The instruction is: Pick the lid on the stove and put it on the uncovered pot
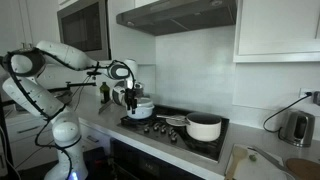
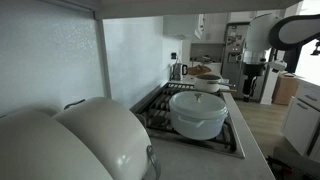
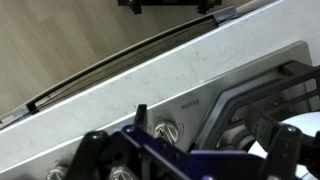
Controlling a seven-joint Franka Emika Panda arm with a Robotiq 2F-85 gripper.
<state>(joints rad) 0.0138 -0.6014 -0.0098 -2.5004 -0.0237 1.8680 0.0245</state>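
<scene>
The black stove (image 1: 172, 114) has silvery knobs (image 1: 152, 127) along its front edge. The uncovered pot (image 1: 205, 127), wide, low and white with a slim side handle, sits on the right burners; it is the near pot in an exterior view (image 2: 197, 114). My gripper (image 1: 129, 99) hangs over the stove's left side, just in front of a pale round thing (image 1: 142, 108); I cannot tell whether that is the lid or the rounder pot. In the wrist view my gripper (image 3: 190, 165) has its dark fingers spread wide, open and empty, above the knobs (image 3: 168, 130), with a small white patch (image 3: 267, 150) between them.
A steel kettle (image 1: 296, 127) and a wooden board (image 1: 300, 166) stand on the counter right of the stove. A range hood (image 1: 185, 12) hangs overhead and a microwave (image 1: 85, 28) is behind the arm. A big white rounded thing (image 2: 90, 145) fills the foreground in an exterior view.
</scene>
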